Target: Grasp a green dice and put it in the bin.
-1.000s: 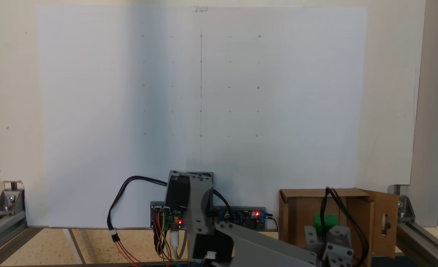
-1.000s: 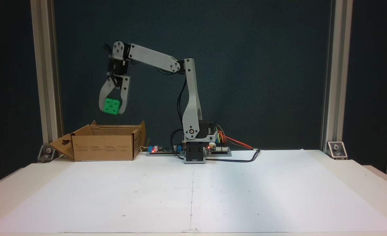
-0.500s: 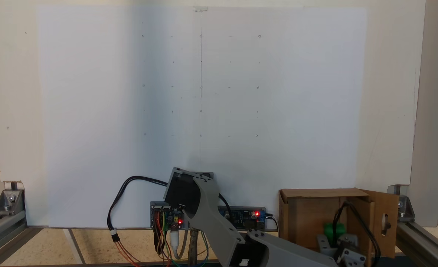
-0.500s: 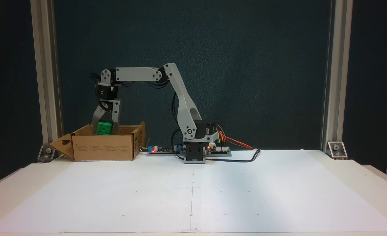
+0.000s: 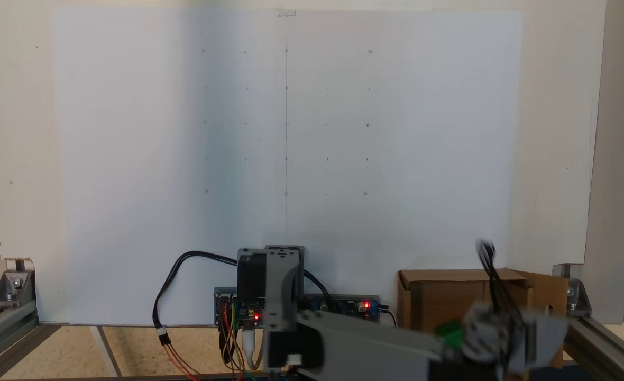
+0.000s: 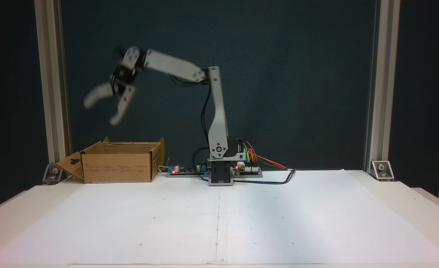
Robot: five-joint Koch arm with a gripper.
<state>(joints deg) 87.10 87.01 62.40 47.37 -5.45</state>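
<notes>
The green dice point(image 5: 452, 329) shows as a small green patch inside the bin point(image 5: 433, 296), partly hidden behind my blurred forearm point(image 5: 375, 344). In the side-on fixed view the bin point(image 6: 117, 167), a brown cardboard box with a handle-cutout flap at its left, stands on the table left of the arm base; its walls hide the dice there. My gripper point(image 6: 100, 112) hangs high above the bin's left part, motion-blurred, open, with nothing between its spread fingers.
Circuit boards with red lights and coloured wires point(image 6: 249, 160) lie beside the arm base point(image 6: 221, 175). Aluminium frame posts point(image 6: 52, 85) stand just left of the bin and at the far right. A white paper sheet point(image 6: 219, 219) covers the table in front.
A second ago the gripper held the dice above the bin. It then lowered into the bin, and now it is raised again, open, without the dice.
</notes>
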